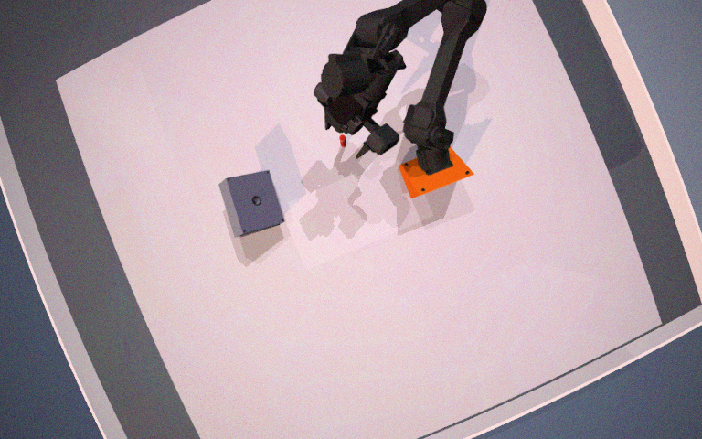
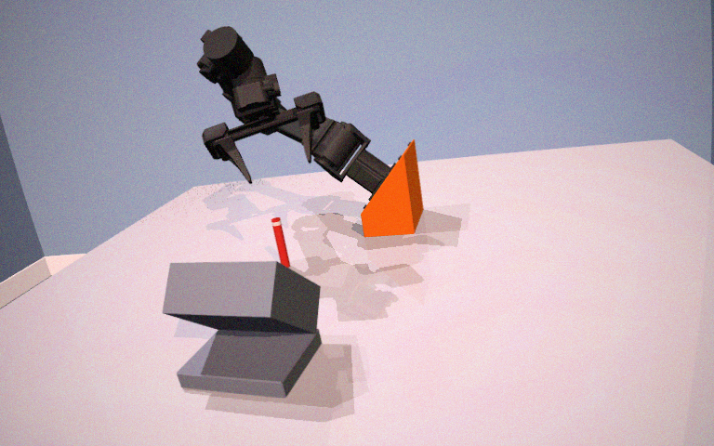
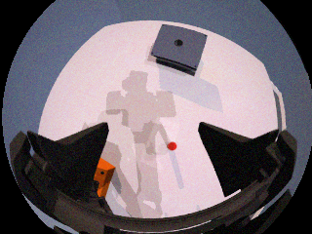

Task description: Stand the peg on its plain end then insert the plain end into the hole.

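Note:
The red peg [image 1: 342,140] [image 2: 281,242] [image 3: 172,145] stands upright on the table, with its white band near the top. Its foot is hidden behind the panel in the exterior view; the wrist view shows it nearly end-on. The grey sloped panel [image 1: 263,214] [image 2: 220,289] [image 3: 191,51] stands apart from the peg, and its face has one empty hole [image 1: 256,200] [image 3: 178,43]. My gripper [image 2: 280,172] [image 3: 154,127] is wide open and empty, above the peg. The peg shows between the two fingers in the wrist view, right of the middle. One finger is hidden in the top view.
The orange wedge base [image 1: 431,185] [image 2: 391,207] [image 3: 105,179] of the arm stands on the table [image 1: 362,320] [image 2: 526,315], on the other side of the peg from the panel. Shadows of the arm fall between the base and the panel.

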Motion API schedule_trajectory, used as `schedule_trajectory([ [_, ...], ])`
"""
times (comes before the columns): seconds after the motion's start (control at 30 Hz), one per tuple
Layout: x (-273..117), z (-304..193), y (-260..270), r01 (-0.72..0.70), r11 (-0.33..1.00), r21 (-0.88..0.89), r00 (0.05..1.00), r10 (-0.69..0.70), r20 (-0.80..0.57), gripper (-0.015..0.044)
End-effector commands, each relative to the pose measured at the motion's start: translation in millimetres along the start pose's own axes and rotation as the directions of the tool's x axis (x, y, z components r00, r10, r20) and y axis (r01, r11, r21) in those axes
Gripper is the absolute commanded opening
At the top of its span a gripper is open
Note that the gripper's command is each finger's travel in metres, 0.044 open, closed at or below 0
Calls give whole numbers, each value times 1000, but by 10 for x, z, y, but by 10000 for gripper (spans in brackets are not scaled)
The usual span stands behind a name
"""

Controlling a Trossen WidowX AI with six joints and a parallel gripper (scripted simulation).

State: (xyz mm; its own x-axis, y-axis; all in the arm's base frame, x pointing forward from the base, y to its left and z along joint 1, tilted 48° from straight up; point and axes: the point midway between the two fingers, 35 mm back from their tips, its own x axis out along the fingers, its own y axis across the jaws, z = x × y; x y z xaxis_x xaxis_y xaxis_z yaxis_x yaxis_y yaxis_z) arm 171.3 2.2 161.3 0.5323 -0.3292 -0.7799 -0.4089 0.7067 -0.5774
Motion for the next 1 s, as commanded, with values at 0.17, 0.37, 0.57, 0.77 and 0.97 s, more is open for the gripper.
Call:
schedule_trajectory([
  [0.17,97,-82,-72,46,998,43,960,-33,-277,440],
  [0.37,150,-117,-132,107,993,43,888,-76,-454,440],
  [0.57,199,-121,-199,177,984,14,790,-133,-598,440],
  [0.77,205,-119,-207,184,983,9,779,-140,-612,440],
  [0.97,269,-167,-219,179,984,2,779,-140,-611,440],
])
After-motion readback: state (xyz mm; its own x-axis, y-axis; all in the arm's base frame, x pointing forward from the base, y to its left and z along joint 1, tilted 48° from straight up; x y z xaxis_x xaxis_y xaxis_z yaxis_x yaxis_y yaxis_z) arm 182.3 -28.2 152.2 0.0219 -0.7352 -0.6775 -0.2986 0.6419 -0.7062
